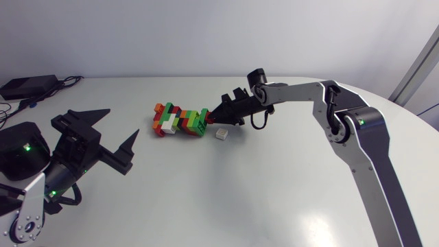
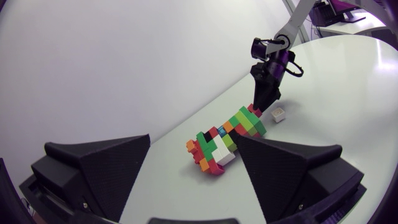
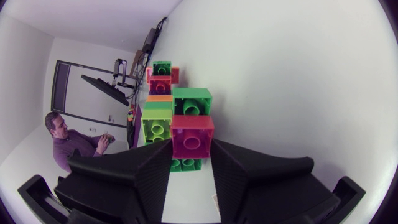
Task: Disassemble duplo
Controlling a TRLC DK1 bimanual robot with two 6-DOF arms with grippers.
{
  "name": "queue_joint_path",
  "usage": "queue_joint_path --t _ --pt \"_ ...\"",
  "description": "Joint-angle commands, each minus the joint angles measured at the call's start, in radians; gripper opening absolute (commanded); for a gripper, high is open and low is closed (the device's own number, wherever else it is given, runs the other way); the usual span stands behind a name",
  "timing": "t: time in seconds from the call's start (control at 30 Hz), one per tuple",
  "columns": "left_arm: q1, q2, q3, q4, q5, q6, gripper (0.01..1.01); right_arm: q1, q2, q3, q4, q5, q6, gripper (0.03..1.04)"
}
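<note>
The duplo assembly point(image 1: 180, 121) lies on its side in the middle of the white table, a row of red, green, orange and white bricks. My right gripper point(image 1: 214, 118) meets its right end and is shut on the end red brick point(image 3: 192, 135); a finger presses each side of that brick. Behind the red brick sit a green brick point(image 3: 191, 101) and a lime one point(image 3: 155, 121). My left gripper point(image 1: 122, 122) stands open and empty at the table's left, well apart from the assembly point(image 2: 224, 143).
A single small white brick point(image 1: 221, 134) lies loose on the table just beside the right gripper's tips, also visible as the white brick point(image 2: 278, 114) in the left wrist view. A black box with cables point(image 1: 27, 86) sits at the far left corner.
</note>
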Motion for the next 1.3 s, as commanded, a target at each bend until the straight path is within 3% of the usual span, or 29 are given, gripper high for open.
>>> queue_joint_path --t 0.0,0.4,0.6,0.77,0.9,1.03,1.27 --pt "0.007 0.007 0.026 0.014 0.009 -0.024 0.974 0.008 0.032 0.046 -0.079 0.002 -0.083 0.27" --pt "0.006 0.007 0.024 0.014 0.009 -0.024 0.974 -0.042 0.058 0.224 -0.413 0.073 -0.329 0.27" --pt "0.006 0.003 0.023 0.014 0.009 -0.026 0.974 -0.036 0.054 0.295 -0.524 0.315 -0.464 0.27" --pt "0.004 0.001 0.023 0.014 0.009 -0.026 0.974 -0.004 0.051 0.299 -0.534 0.575 -0.539 0.28" --pt "0.002 0.000 0.021 0.014 0.009 -0.024 0.974 0.011 0.057 0.299 -0.528 0.700 -0.568 0.28" --pt "0.001 0.000 0.021 0.014 0.009 -0.024 0.974 0.028 0.055 0.299 -0.531 0.733 -0.585 0.29" --pt "0.002 0.000 0.021 0.014 0.009 -0.024 0.974 0.048 0.051 0.287 -0.531 0.792 -0.612 0.72"
